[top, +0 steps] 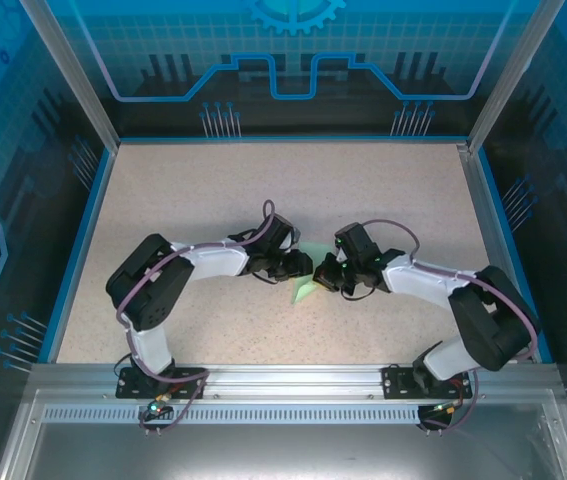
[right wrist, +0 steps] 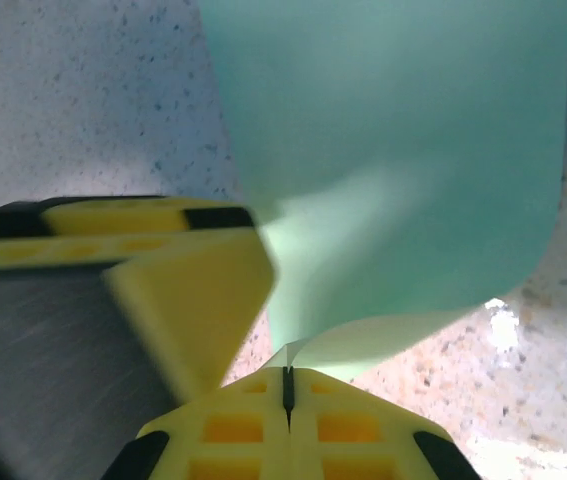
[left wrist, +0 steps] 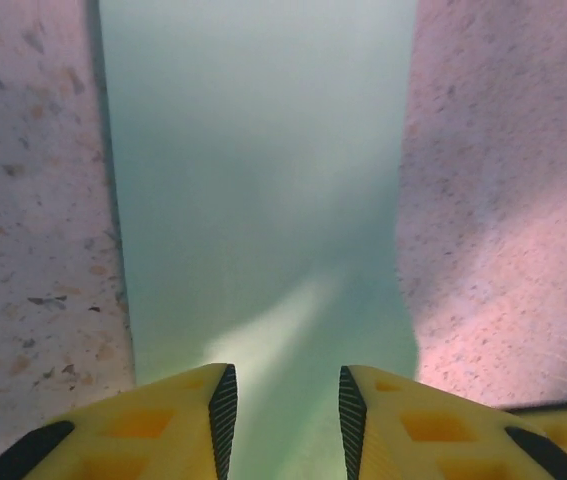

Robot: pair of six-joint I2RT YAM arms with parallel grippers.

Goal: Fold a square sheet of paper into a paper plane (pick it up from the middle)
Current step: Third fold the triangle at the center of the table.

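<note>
Top external view: both arms reach inward and meet near the middle of the speckled table [top: 213,190]. The left gripper [top: 299,266] and right gripper [top: 326,276] stand close together, tips facing each other. The pale green paper [top: 303,290] lies between and just below them, partly hidden by the fingers.

Left wrist view: the left gripper [left wrist: 285,385] has its yellow fingers [left wrist: 178,420] standing apart with a clear gap. The paper [left wrist: 263,180] runs away from the camera as a long band with straight, parallel side edges, lying on the table. A lighter patch of light leads toward the gap. Whether the fingers touch the paper cannot be told.

Right wrist view: the right gripper [right wrist: 287,375] has its fingers pressed together, and a thin curled edge of the paper [right wrist: 393,130] is pinched at the seam between them. From that edge the paper bends up and away over the table. One finger of the left gripper [right wrist: 188,290] shows blurred at the left, just beside the paper.
</note>
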